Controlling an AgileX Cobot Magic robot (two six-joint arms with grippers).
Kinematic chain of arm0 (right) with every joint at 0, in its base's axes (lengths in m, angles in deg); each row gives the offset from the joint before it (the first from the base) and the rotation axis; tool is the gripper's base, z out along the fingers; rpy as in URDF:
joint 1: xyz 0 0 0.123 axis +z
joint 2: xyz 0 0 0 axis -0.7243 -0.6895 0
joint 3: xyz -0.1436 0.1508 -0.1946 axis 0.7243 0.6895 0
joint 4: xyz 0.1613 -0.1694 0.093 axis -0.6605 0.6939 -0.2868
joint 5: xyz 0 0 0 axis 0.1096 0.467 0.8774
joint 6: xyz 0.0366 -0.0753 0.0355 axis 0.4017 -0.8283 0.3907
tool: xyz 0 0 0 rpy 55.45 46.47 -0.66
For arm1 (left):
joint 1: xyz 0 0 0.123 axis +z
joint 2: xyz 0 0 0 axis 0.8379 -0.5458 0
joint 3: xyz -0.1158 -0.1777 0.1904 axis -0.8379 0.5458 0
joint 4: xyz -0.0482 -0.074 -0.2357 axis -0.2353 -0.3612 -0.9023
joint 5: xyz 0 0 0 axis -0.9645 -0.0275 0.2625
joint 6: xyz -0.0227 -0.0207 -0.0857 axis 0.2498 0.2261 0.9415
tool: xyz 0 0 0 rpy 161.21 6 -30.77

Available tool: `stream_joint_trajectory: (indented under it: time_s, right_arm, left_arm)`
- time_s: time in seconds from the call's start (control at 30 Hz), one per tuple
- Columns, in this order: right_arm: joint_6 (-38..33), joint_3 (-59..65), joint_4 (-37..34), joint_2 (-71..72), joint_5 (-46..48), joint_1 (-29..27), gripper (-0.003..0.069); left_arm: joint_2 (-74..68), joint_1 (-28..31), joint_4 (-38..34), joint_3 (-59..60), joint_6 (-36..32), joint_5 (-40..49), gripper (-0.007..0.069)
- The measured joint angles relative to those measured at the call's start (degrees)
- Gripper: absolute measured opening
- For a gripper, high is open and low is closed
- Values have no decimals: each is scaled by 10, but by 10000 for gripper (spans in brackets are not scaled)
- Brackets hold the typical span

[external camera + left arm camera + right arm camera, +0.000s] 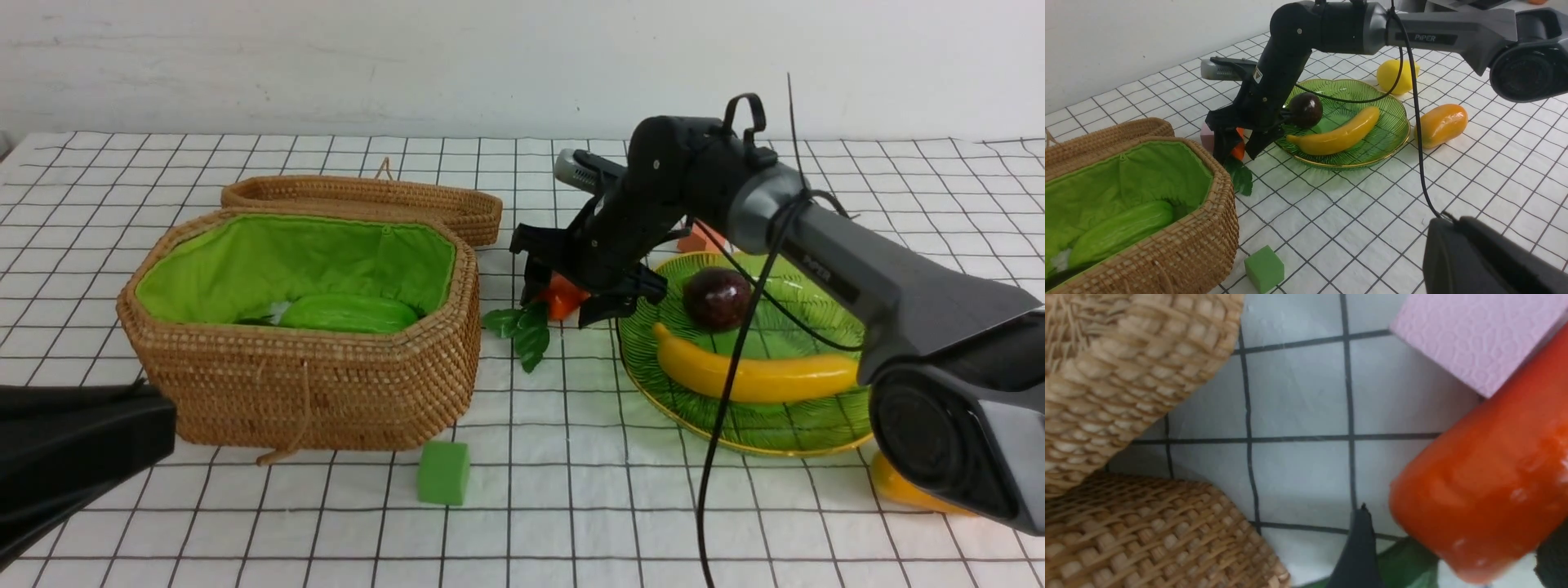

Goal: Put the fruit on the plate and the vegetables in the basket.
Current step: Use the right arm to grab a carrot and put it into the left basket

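Basket [310, 384] holds gourd [347, 313], plate [784, 425] banana [751, 376] and mangosteen [717, 298]; right hand [567, 304] spread astride carrot [1486, 490].

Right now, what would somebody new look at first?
The big black right arm stretches across to the middle, its gripper open around the orange carrot lying between basket and plate. Next, the basket's bright green lining on the left, a gourd inside. On the right, the green plate holds a banana and a mangosteen.
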State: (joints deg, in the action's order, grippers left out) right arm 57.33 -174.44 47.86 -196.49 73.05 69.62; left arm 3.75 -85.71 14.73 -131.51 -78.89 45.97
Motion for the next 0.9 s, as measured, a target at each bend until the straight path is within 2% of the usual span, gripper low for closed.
stream_joint_trajectory:
  time_s: [0.17, 0.3, 0.47, 0.9]
  right_arm:
    - [1, -1, -8, -4, -4, 0, 556]
    - [0, -2, -8, -5, -4, 0, 523]
    - [-14, -7, -9, -9, -1, 0, 371]
    - [-17, -93, 29, -17, 93, 0, 358]
  left_arm:
    - [0, 0, 0, 0, 0, 0, -6]
    - [0, 0, 0, 0, 0, 0, -4]
    - [0, 0, 0, 0, 0, 0, 0]
    - [0, 0, -8, 0, 0, 0, 7]
